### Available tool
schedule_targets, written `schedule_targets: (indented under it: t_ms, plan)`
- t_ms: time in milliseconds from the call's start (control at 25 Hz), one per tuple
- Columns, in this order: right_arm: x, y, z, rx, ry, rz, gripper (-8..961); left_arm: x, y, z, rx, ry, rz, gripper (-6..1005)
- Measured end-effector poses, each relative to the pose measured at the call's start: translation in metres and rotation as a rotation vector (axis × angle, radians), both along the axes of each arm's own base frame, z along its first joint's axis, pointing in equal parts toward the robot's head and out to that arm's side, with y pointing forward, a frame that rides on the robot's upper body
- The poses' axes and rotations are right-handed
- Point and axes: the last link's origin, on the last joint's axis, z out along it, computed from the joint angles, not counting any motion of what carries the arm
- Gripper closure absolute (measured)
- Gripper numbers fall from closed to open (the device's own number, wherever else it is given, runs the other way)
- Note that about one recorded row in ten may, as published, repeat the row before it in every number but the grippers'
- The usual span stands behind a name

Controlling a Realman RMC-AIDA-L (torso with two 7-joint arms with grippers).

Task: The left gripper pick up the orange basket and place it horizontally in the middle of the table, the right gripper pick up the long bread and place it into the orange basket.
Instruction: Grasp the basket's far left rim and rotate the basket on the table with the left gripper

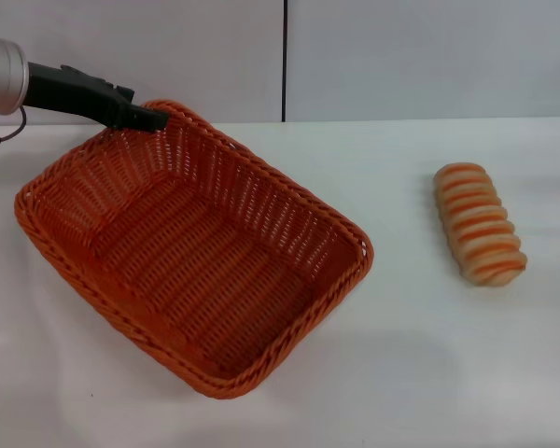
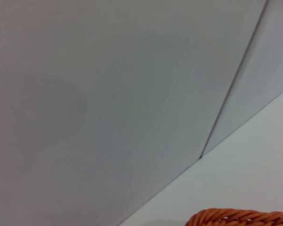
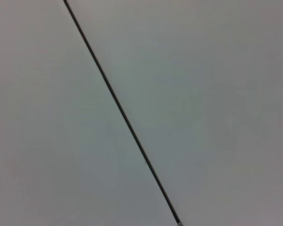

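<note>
From the head view, the basket (image 1: pixel 194 247) sits on the counter (image 1: pixel 429 373) with its long axis running diagonally, one corner pointing toward the back wall and the opposite one toward the robot, so it is not yet lying horizontally. The left gripper (image 1: pixel 154 118) reaches in from the basket's far-left side and its tip sits right at the braided rim of the far corner; it looks to be touching or pinching the rim, but I cannot tell whether its fingers are apart or clamped. The bread (image 1: pixel 479 224) lies well to the right of the basket, untouched, its long axis running roughly front to back with a slight slant. The right gripper is not in view here, though that arm is the one on the bread's side. From the left wrist view, only a short curve of the basket rim (image 2: pixel 240 218) shows, with counter and wall behind it, which fits the gripper being at the rim. The right wrist view shows only plain wall with a dark seam
</note>
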Motion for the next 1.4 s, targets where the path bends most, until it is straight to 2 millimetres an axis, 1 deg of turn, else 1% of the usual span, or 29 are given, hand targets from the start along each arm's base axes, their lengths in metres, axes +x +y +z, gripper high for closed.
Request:
schedule_targets:
  t_ms: [160,280,400,720,800,880,1040,1280,1400]
  plan:
    - [0.0,-0.001,-0.001,-0.006,-0.004,0.002,253,-0.003,0.002,-0.002,0.016,0.02,0.01,297]
    - [0.002,-0.003,0.0,-0.003,-0.004,-0.002,253,-0.005,0.001,-0.003,0.017,0.034,0.017,345]
    - [0.003,-0.005,-0.001,-0.003,-0.002,-0.008,253,-0.006,0.0,-0.007,0.008,0.049,0.022,361]
    - [0.003,-0.005,-0.001,-0.003,0.0,-0.01,253,-0.007,0.001,-0.009,0.02,0.053,0.031,405]
    - [0.005,-0.007,0.0,0.002,0.003,-0.018,252,-0.011,0.005,-0.008,0.071,0.065,0.067,415]
    - [0.006,-0.008,0.0,0.005,0.004,-0.021,252,-0.012,0.006,-0.008,0.073,0.07,0.072,426]
    - [0.011,-0.013,0.002,0.017,0.009,-0.041,252,-0.012,0.004,-0.016,0.042,0.102,0.073,448]
    - [0.013,-0.015,0.002,0.02,0.012,-0.048,252,-0.009,0.004,-0.018,0.033,0.109,0.061,684]
    - [0.013,-0.015,0.001,0.018,0.016,-0.048,252,-0.006,0.004,-0.017,0.037,0.106,0.053,748]
